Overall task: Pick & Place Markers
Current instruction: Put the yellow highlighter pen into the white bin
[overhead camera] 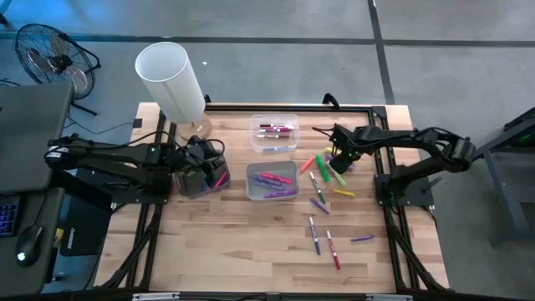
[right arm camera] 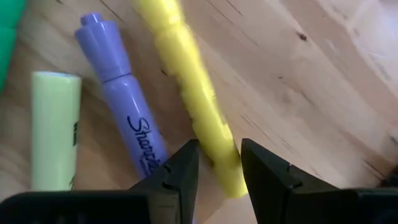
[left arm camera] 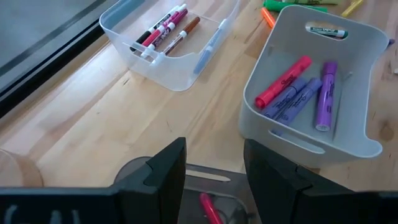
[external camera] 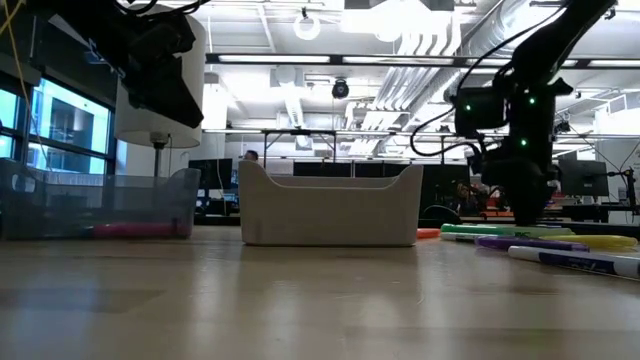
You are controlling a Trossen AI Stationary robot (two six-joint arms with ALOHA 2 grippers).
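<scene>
Loose markers [overhead camera: 322, 180] in several colours lie flat on the wooden table, right of centre. My right gripper [right arm camera: 219, 168] is open and points down over them. Its fingers stand on either side of one end of a yellow marker [right arm camera: 193, 81]. A purple marker [right arm camera: 118, 93] and a pale yellow one [right arm camera: 55, 124] lie beside it. My left gripper [left arm camera: 214, 168] is open above a clear container [overhead camera: 201, 180] at the table's left, which holds a pink marker [left arm camera: 208, 208].
A grey bin [left arm camera: 311, 81] with pink and purple markers stands mid-table. A clear tray [left arm camera: 168, 43] of thin markers stands behind it. A white cylinder [overhead camera: 171, 79] stands on a stalk at the far left corner. More markers [overhead camera: 326, 242] lie toward the near right.
</scene>
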